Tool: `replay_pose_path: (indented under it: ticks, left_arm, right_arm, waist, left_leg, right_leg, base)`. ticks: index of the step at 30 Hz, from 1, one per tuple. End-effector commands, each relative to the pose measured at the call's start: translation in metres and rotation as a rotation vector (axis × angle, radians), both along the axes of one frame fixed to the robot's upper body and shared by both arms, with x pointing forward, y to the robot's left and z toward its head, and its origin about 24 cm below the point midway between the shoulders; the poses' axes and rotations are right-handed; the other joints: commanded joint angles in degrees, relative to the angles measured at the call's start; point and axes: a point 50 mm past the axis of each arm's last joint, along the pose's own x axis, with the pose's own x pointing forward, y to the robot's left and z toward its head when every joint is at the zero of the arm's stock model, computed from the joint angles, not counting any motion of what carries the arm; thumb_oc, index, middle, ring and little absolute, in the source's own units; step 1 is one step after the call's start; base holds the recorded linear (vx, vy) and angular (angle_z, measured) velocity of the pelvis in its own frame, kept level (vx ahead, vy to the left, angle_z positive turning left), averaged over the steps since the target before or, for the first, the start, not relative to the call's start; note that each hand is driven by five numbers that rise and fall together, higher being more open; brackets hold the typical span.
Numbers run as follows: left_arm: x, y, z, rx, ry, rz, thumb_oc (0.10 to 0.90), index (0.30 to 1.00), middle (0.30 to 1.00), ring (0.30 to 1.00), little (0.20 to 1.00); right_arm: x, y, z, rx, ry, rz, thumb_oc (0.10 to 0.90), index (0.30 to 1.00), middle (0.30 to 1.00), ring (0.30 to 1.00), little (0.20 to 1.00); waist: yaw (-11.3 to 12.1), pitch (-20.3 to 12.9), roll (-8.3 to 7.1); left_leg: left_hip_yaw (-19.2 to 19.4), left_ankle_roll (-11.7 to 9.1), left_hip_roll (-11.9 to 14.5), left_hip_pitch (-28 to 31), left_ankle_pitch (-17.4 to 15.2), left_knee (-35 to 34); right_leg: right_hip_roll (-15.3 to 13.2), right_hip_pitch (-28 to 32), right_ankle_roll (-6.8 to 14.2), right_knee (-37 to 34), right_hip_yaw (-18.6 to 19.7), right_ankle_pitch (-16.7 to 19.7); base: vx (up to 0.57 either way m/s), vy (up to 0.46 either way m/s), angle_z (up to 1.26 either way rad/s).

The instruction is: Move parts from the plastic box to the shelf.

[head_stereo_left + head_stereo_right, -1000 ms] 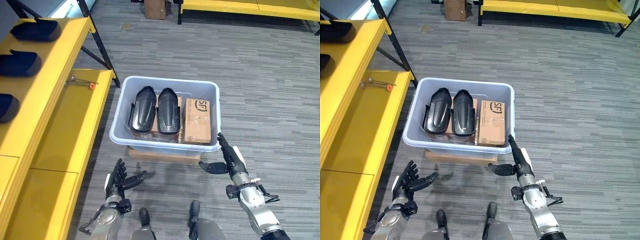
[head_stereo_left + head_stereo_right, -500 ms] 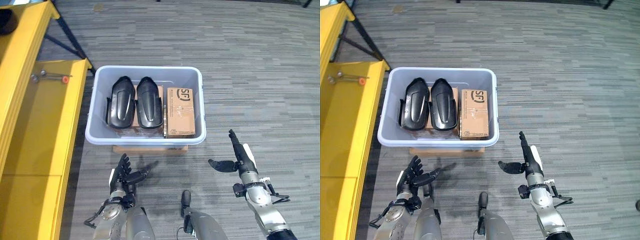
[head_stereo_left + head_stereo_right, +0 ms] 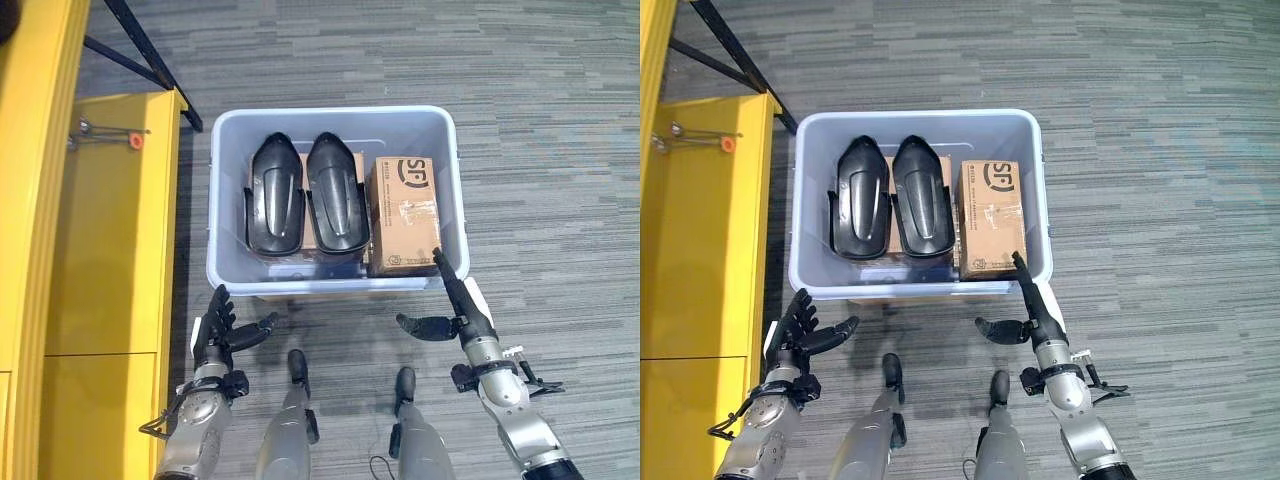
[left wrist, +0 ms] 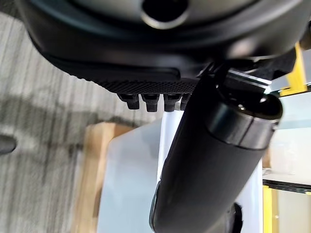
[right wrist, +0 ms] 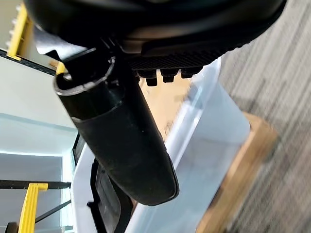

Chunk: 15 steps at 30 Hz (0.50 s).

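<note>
Parts, two glossy black moulded plastic shells, lie in the pale grey plastic box; yellow shelf awaits; left hand and right hand open, empty

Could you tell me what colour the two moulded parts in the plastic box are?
Black moulded parts, clearest in the left eye view.

Left hand and right hand hover low, fingers straight, thumbs spread.

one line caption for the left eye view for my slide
Both open robot hands, left and right, poised near a grey plastic box holding two black parts and a cardboard box.
</note>
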Motion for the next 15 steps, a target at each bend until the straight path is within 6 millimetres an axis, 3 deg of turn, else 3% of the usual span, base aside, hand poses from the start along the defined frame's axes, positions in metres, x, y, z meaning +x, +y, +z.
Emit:
replay_pose_path:
  ticks: [1,6,15]
  left_arm:
    - [-0.003,0.007,0.025,0.042,-0.135,-0.002,0.900,1.000,1.000,1.000,1.000]
    - [-0.002,0.009,0.029,0.059,-0.145,-0.020,0.900,1.000,1.000,1.000,1.000]
    - [0.000,0.003,0.030,0.039,-0.144,-0.065,0.900,1.000,1.000,1.000,1.000]
  right_arm:
    - [0.004,-0.021,0.068,-0.191,-0.347,-0.050,0.900,1.000,1.000,1.000,1.000]
    - [0.012,-0.031,0.120,-0.407,-0.554,-0.068,0.900,1.000,1.000,1.000,1.000]
    - [0.038,-0.009,0.191,-0.693,-0.736,0.046,0.900,1.000,1.000,1.000,1.000]
  waist:
    - [-0.33,-4.55,-2.00]
    - [0.68,-4.62,-3.36]
    - [3.50,-3.08,-4.92]
  left_leg:
    - [-1.89,-2.47,6.16,-6.20,-3.60,9.91]
    - [-2.79,-2.53,6.53,-7.93,-3.29,10.53]
    - [-4.10,-3.48,7.40,-8.71,-2.69,10.58]
  right_leg:
    - [-5.27,3.46,4.15,5.52,-2.69,-2.33]
    - [-4.52,3.11,4.04,5.51,-3.59,-2.64]
    - [-2.95,2.90,3.13,6.13,-4.54,-4.76]
  base:
    - [0.03,-0.022,0.15]
    - [0.01,-0.032,0.04]
    - [-0.02,-0.030,0.02]
